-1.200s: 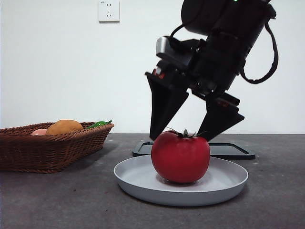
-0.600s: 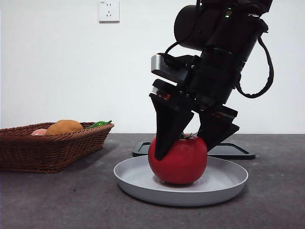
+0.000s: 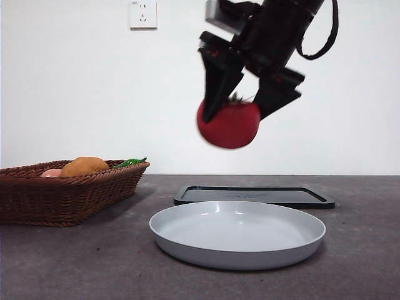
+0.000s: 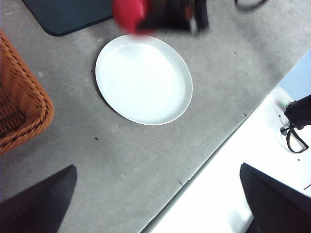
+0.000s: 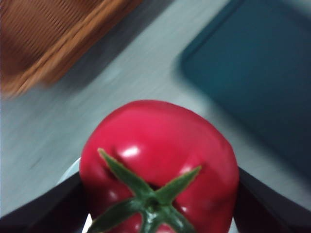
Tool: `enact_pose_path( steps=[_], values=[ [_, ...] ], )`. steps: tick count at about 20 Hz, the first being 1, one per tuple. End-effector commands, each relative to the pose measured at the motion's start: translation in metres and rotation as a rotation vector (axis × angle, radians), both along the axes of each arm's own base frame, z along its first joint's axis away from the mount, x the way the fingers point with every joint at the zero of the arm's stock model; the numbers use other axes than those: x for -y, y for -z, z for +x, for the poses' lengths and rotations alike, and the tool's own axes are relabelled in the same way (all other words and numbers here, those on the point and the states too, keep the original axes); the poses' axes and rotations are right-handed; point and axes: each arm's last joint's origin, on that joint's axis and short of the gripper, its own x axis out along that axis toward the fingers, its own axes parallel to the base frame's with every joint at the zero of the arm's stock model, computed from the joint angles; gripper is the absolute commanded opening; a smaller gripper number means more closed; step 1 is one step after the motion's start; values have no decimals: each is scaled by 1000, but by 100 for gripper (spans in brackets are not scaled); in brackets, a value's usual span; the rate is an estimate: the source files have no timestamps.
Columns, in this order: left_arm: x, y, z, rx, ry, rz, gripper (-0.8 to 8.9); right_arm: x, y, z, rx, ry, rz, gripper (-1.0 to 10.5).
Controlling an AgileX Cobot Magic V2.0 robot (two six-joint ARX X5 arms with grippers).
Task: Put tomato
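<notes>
The glossy red tomato (image 3: pixel 229 124) with its green stem hangs in the air well above the grey plate (image 3: pixel 237 234). My right gripper (image 3: pixel 240 103) is shut on the tomato (image 5: pixel 158 167), one black jaw on each side. In the left wrist view the tomato (image 4: pixel 127 12) shows blurred beside the right arm, above the white-looking plate (image 4: pixel 143 80). My left gripper (image 4: pixel 158 204) is high above the table near its edge, open and holding nothing.
A brown wicker basket (image 3: pixel 69 194) at the left holds an orange-brown fruit (image 3: pixel 84 166), a pale pink item (image 3: pixel 51 173) and something green. A flat dark tray (image 3: pixel 253 195) lies behind the plate. The table's edge runs near my left gripper (image 4: pixel 209 160).
My right gripper came down over the tomato on the plate, shut on it, and has lifted it high off the plate. The plate now has nothing on it.
</notes>
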Motion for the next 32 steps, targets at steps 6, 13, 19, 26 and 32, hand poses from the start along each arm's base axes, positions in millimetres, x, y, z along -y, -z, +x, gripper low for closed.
enact_pose_path(
  steps=[6, 13, 19, 26, 32],
  values=[
    [1, -5, 1, 25, 11, -5, 593, 24, 10, 80, 41, 133, -9, 207],
    [1, -5, 0, 24, 11, -5, 593, 25, 65, 141, 5, 171, -45, 208],
    [1, -5, 0, 24, 11, -5, 593, 23, 85, 151, 3, 175, -46, 208],
    [1, -5, 0, 23, 11, -5, 593, 23, 93, 149, -45, 169, -63, 328],
    [1, -5, 0, 23, 11, -5, 593, 21, 82, 146, -40, 169, -56, 533]
  ],
)
